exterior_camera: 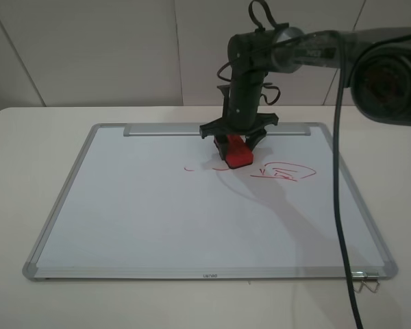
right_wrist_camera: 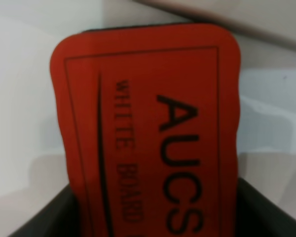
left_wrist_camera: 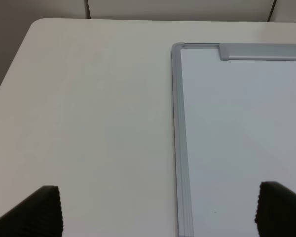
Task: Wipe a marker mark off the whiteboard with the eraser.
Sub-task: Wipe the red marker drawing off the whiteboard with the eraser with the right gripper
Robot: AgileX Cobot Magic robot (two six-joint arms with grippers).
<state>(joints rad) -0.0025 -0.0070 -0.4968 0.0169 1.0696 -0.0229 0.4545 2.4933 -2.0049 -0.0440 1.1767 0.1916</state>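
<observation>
I found the right gripper clamped on the eraser. It gripped the far end, so the red block projected in front of the jaws, and it lay flat on the whiteboard. The right wrist view showed the lettered red face, "AUCS" legible, filling the space between the dark fingers.

The marker mark lay on the board just beside the held eraser, on the side toward the left arm. Only thin red strokes of it were visible, and I could not tell whether the eraser covered the rest. A red wedge-shaped scribble lay near the gripper on its opposite side. The grey tray bar ran just behind the gripper.

The left gripper hung released, fingers spread wide, straddling the board's frame edge. One finger was above the table, the other above the board.
</observation>
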